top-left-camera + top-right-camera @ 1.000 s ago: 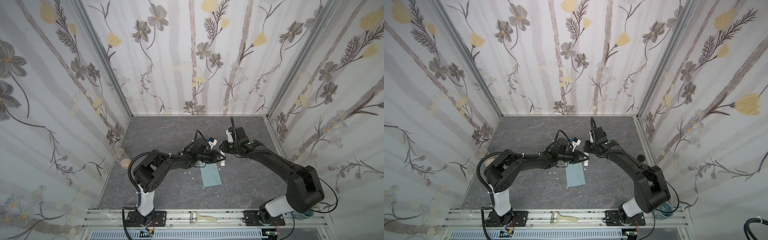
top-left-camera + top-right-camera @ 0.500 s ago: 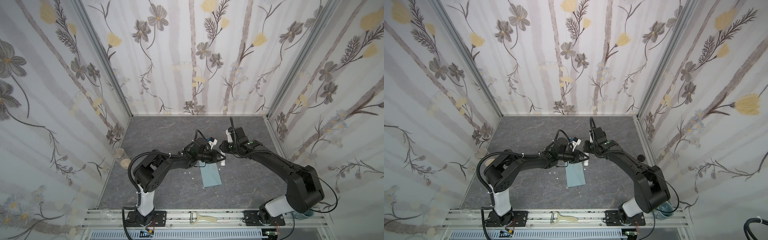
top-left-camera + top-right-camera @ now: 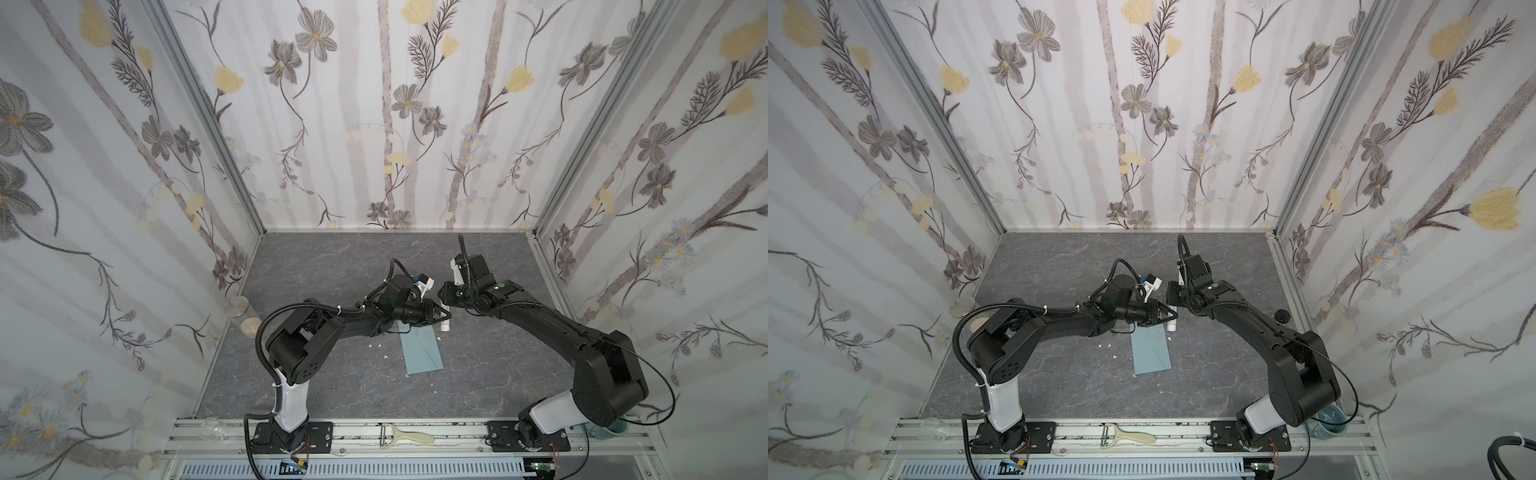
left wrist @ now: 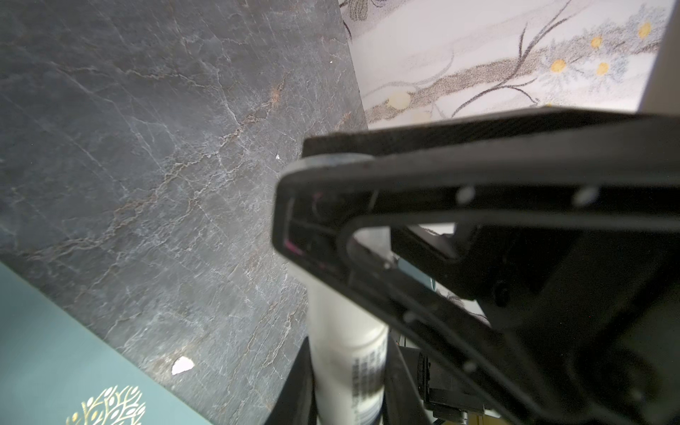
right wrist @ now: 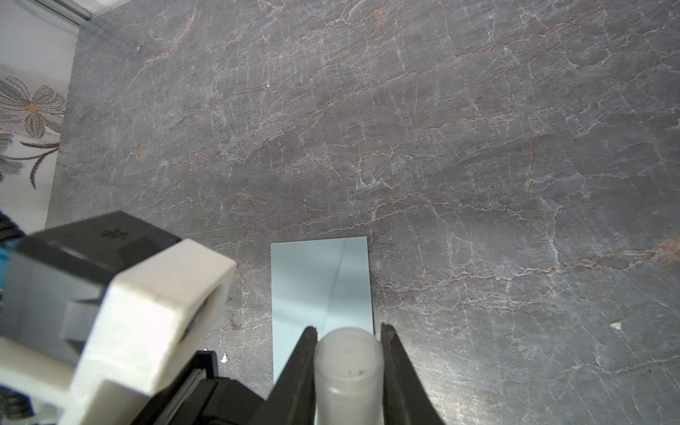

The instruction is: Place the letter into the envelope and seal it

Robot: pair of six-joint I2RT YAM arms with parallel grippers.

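So, the glue stick (image 3: pixel 445 323) is being gripped at both ends here. The left gripper (image 3: pixel 437 317) is clamped on its printed white body. In the left wrist view the glue stick (image 4: pixel 349 353) is seen squeezed between two black fingers (image 4: pixel 296 386). The right gripper (image 5: pixel 347 329) is pinched around the frosted end, with a finger (image 5: pixel 397 371) pressed against each side and no gap to be seen. In both top views the two grippers are nose to nose over the middle of the table (image 3: pixel 332 270), with the glue stick held between them.

The envelope (image 3: pixel 422 349) is laid flat on the table on the near side of the grippers. Its long side runs away from the front rail (image 3: pixel 457 436), a bit skewed. Its far end is covered by the left gripper in the top views. The glue stick is held just beside the far right corner, and whether it's touching can't be told. A gold leafy emblem (image 4: pixel 110 406) is printed on the envelope, and a diagonal crease is shown across it (image 5: pixel 320 279) in the right wrist view. The letter can't be made out in any shot, so whether it's inside can't be told.

A few white scraps (image 3: pixel 376 345) are scattered on the table left of the envelope, and a peeler (image 3: pixel 405 437) is parked on the front rail.
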